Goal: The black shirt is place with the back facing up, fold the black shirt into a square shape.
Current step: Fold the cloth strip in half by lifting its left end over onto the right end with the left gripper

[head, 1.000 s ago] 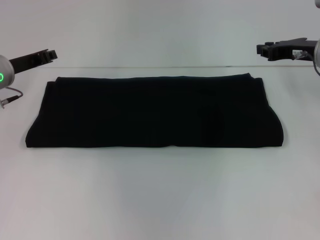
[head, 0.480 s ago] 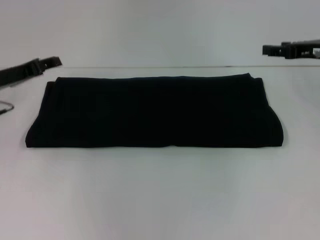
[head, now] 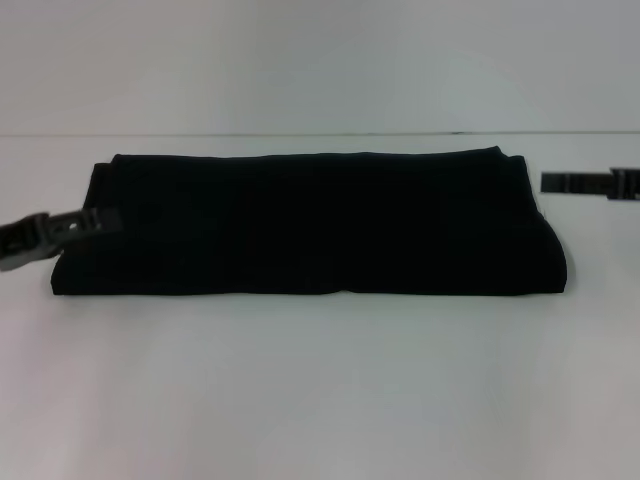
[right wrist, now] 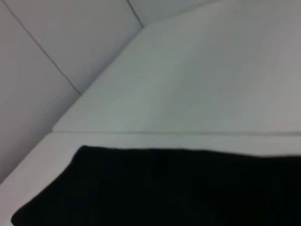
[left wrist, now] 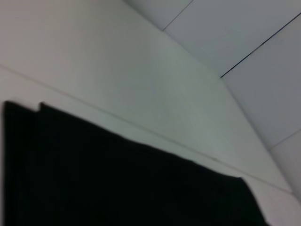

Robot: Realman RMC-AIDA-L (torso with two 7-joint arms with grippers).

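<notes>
The black shirt (head: 310, 225) lies folded into a long flat band across the middle of the white table (head: 320, 390), its folded edge toward me. No lettering shows. My left gripper (head: 100, 220) reaches in from the left edge, its tip over the shirt's left end. At the right edge my right gripper (head: 548, 182) hangs just beyond the shirt's right end, not touching it. Both wrist views show only the black shirt (left wrist: 117, 183) (right wrist: 178, 188) on the table, with no fingers in them.
A seam crosses the table just behind the shirt, and the white table top goes on beyond it. White table surface stretches in front of the shirt toward me.
Both grippers have come in from the far corners. The left one has moved over the shirt's left end, the right one to beside its right end. The shirt has not moved.
</notes>
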